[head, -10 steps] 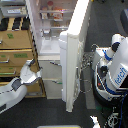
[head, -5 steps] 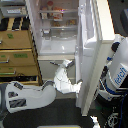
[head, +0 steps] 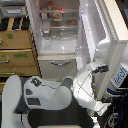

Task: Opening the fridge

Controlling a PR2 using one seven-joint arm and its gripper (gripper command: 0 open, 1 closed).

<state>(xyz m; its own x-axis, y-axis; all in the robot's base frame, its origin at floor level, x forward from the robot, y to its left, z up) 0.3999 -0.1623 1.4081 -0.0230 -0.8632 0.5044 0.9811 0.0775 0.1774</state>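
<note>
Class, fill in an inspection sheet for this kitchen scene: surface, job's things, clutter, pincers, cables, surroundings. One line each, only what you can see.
Surface: dark floor, bare where visible.
Job's things: fridge with upper door swung wide open toward the exterior view's right; shelves hold items too blurred to name; lower drawer shut.
Clutter: grey bin and black items on top of the drawer cabinet; white object on the floor at lower right.
Pincers: pincer raised near the open door's lower edge; open or shut cannot be told, nor whether it touches the door.
Cables: dark cables at lower right.
Surroundings: tan wooden drawer cabinet on the exterior view's left; white unit with blue lettering on the right.
</note>
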